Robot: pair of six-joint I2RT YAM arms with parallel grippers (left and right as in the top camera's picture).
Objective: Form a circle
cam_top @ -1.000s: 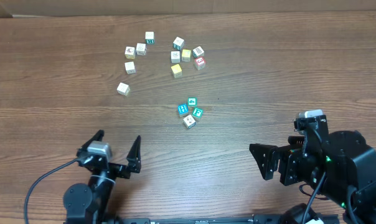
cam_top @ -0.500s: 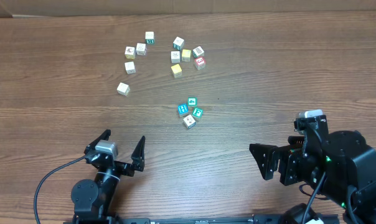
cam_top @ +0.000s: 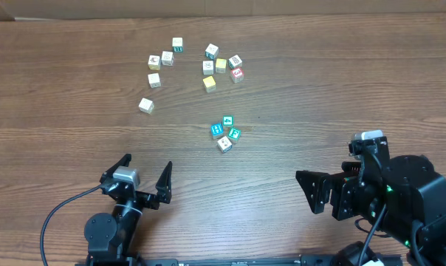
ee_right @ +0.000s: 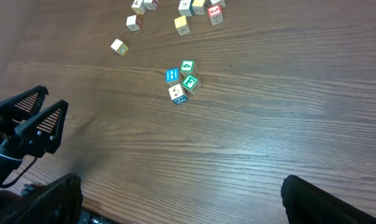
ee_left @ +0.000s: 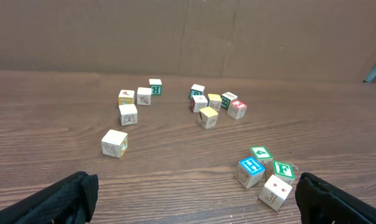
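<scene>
The circle (cam_top: 226, 133) is a tight ring of four small picture cubes at mid-table, three with teal or green faces and one whitish on the near side. In the left wrist view the circle (ee_left: 267, 171) lies ahead to the right, just inside the right finger. The right wrist view has the circle (ee_right: 182, 79) far ahead. My left gripper (cam_top: 147, 164) stands open near the front edge, left of the ring and well short of it, with nothing between its fingers. At the front right my right gripper (cam_top: 308, 193) is open too, holding nothing.
Several loose white, yellow and red cubes lie at the back in two clusters, one to the left (cam_top: 161, 63) and one to the right (cam_top: 221, 66). A single white cube (cam_top: 145, 105) sits apart. A brown cardboard wall (ee_left: 188, 31) bounds the far side.
The left gripper shifted slightly to the right and down a second ago, then stayed still. Cubes and right arm have not moved.
</scene>
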